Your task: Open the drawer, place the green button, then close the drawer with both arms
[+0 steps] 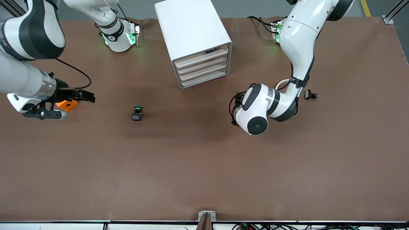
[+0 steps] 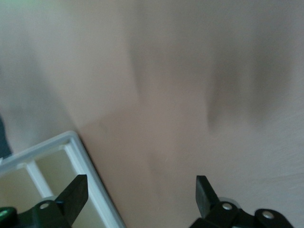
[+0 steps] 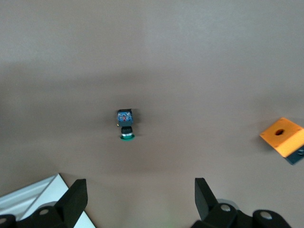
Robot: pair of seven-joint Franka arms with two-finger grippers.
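The left gripper (image 2: 137, 199), jaws wide, hung beside the cabinet (image 1: 195, 41) to reach a drawer (image 1: 204, 77). The right gripper (image 3: 137, 199) (also wide, empty) faced the button (image 3: 125, 124).

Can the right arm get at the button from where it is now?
Probably yes. The button lies alone on bare table, nearer the camera than the cabinet. The right tool hangs open above the orange block, with nothing between it and the button.

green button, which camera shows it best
The right wrist view: the green button lies unobstructed near the frame's middle, green cap and dark body both distinct. The front view shows it smaller, on the table nearer the camera than the cabinet. The left wrist view misses it.
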